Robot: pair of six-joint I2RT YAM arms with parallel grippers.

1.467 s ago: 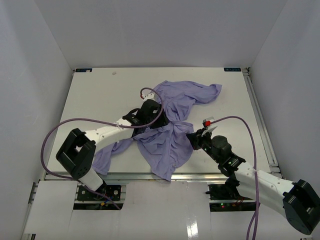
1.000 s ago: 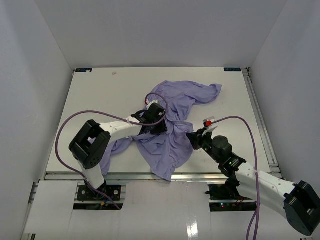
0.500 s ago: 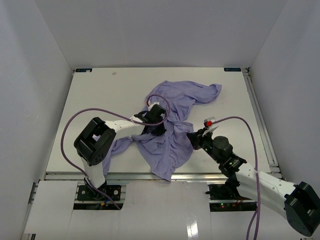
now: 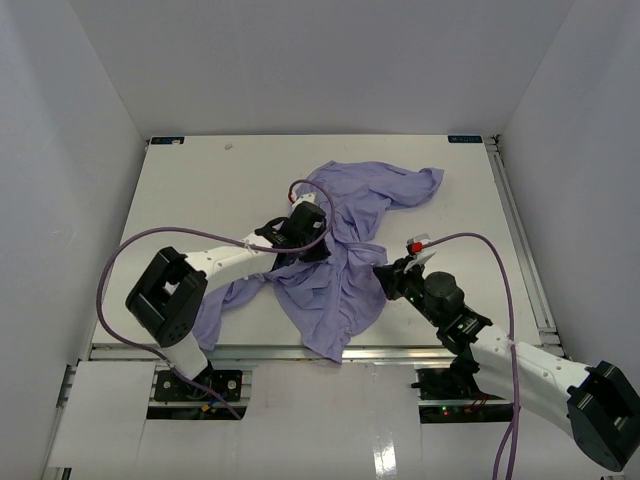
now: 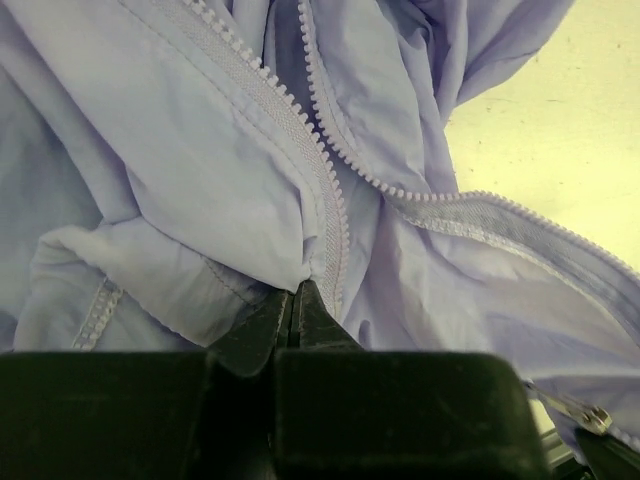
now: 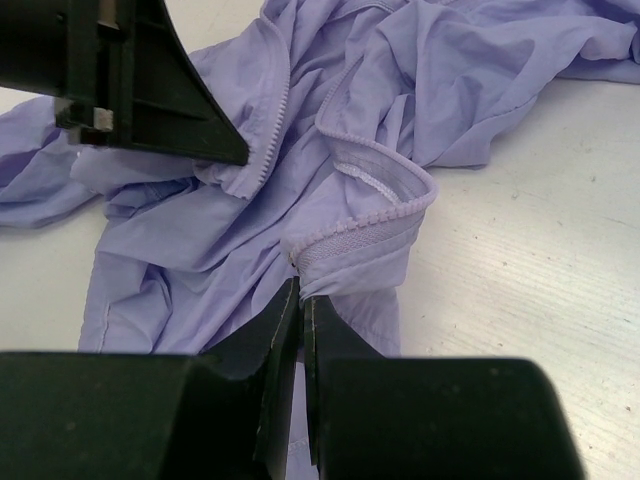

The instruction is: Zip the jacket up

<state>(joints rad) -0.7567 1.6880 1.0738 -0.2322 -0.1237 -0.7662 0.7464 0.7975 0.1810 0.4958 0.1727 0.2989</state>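
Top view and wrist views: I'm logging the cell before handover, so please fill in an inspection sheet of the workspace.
Surface: white table, one small mark near the far edge.
Job's things: jacket crumpled, zipper open.
Clutter: nothing seen.
Grippers: left gripper and right gripper each shut on a jacket edge.
Cables: left cable loops wide, then over the jacket; right cable trails back along its arm.
Surroundings: plain white walls.

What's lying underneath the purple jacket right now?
Only the white table shows around the jacket, which lies crumpled on it. Whatever is beneath its folds is covered, so I cannot tell if anything else is there.
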